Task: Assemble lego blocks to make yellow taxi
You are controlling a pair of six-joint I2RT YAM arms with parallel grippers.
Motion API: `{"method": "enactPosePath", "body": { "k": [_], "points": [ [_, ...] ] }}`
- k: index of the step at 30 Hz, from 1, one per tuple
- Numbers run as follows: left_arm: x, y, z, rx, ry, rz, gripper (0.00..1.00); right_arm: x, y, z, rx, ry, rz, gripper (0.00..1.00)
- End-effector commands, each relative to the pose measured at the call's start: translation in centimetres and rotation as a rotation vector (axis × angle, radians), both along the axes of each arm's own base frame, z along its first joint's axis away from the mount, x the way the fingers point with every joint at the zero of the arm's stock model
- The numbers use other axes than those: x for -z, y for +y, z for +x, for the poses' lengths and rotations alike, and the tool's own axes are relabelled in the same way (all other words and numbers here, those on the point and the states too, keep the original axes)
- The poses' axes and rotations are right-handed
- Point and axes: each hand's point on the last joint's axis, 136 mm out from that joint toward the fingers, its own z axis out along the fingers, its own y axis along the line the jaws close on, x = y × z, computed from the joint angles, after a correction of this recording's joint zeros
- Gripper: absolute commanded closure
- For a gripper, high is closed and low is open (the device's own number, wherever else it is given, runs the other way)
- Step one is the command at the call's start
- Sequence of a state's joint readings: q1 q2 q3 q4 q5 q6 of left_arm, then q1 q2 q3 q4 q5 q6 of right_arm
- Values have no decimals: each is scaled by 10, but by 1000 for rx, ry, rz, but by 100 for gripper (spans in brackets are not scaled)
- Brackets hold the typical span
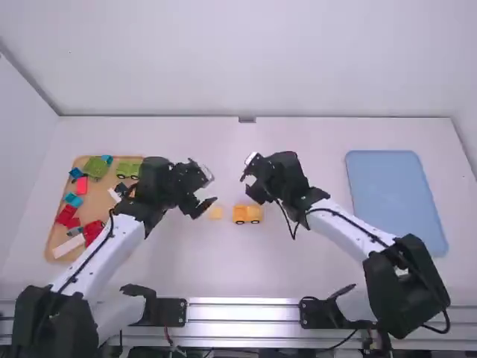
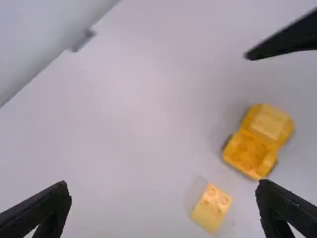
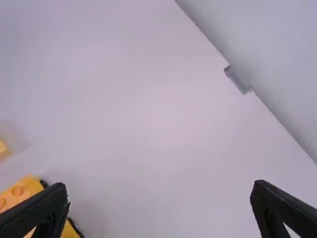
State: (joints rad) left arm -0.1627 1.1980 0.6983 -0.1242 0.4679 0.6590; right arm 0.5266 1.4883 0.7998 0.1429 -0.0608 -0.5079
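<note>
In the high view my left gripper (image 1: pixel 205 195) is just left of a pale yellow block (image 1: pixel 215 212), and my right gripper (image 1: pixel 250 186) is above and beyond the orange-yellow car piece (image 1: pixel 247 214). The left wrist view shows my left gripper (image 2: pixel 163 198) open with nothing held, the small studded block (image 2: pixel 212 208) lying apart from the car piece (image 2: pixel 259 141), which has a paler top part. In the right wrist view my right gripper (image 3: pixel 159 198) is open and holds nothing; the car piece (image 3: pixel 21 194) is partly behind one finger, and the pale block (image 3: pixel 4 149) is at the edge.
At the far left, a tan tray (image 1: pixel 54 237) holds red, green, blue and white blocks, partly behind the left arm. A blue tray (image 1: pixel 395 194) lies on the right side of the white table (image 1: pixel 223 272). A wall runs along the table's back edge.
</note>
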Motion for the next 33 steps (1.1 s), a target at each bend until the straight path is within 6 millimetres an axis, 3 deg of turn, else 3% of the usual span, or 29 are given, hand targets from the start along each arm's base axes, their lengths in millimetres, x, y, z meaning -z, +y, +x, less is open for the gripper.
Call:
{"method": "enactPosePath", "body": {
  "k": [1, 7, 13, 17, 24, 30, 33],
  "points": [
    [1, -17, -9, 199, -62, 12, 1, -5, -2, -2, -6, -13, 13, 2],
    [39, -35, -34, 455, -16, 11, 1, -8, 3, -8, -92, 44, 112, 2],
    [71, -50, -32, 563, 27, -81, 3, -19, 14, -26, -271, 97, 244, 2],
    [81, -44, -25, 561, 66, -159, 1, -21, 15, -41, -396, 112, 279, 2],
    [85, -3, -12, 472, 60, -300, 1, -6, -5, -59, -471, 177, 255, 2],
    [112, -6, -10, 469, 101, -281, 1, -13, -12, -78, -624, 145, 308, 2],
    [122, -5, -9, 465, 114, -269, 1, -13, -14, -78, -619, 148, 309, 2]
  ]
}}
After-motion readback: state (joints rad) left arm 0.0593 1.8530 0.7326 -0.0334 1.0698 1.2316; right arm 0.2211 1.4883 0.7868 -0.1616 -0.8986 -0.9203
